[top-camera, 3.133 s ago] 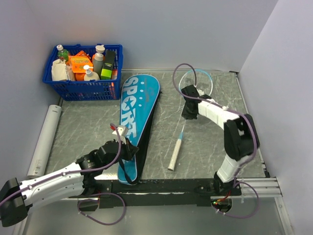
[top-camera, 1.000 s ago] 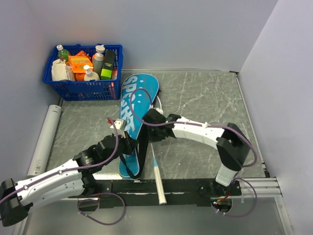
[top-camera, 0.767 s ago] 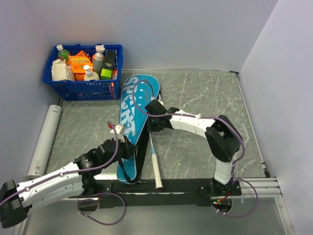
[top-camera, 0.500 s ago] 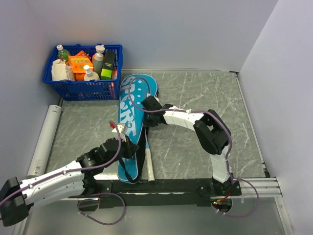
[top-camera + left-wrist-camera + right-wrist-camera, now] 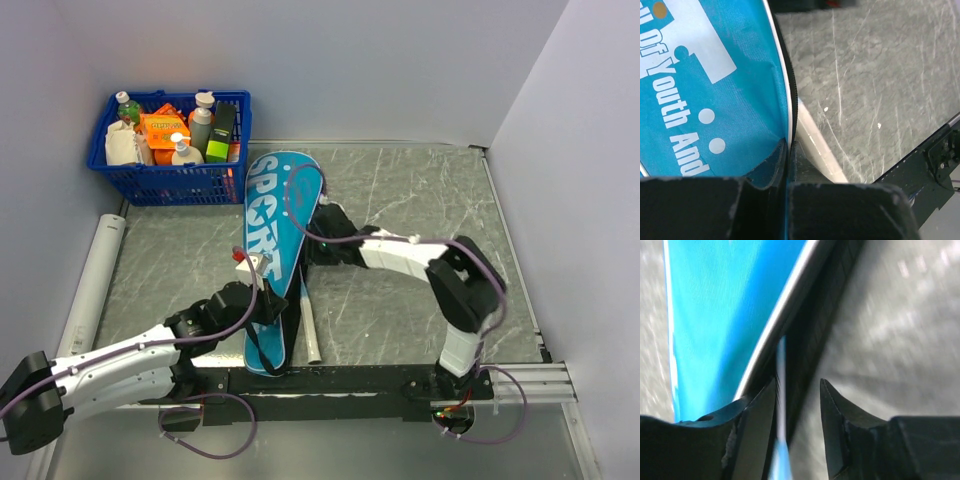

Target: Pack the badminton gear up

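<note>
The teal bag (image 5: 272, 215) lies on the desk (image 5: 410, 195), racket handle (image 5: 309, 330) alongside; left gripper (image 5: 272, 304) and right gripper (image 5: 316, 240) at its right edge.

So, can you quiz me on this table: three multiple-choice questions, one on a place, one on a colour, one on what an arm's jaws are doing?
1. Where is the blue plastic basket of bottles? A) far left corner B) near right corner C) table centre
2. What colour is the long racket-shaped fabric bag? A) red B) teal, white lettering C) black
3. What are the left arm's jaws doing? A) open above the basket B) gripping a bottle C) shut on the bag's edge
Answers: 1 A, it stands far from the arms, on the left; 2 B, white SPORT on teal; 3 C, the left wrist view shows them pinched on its edge.
</note>
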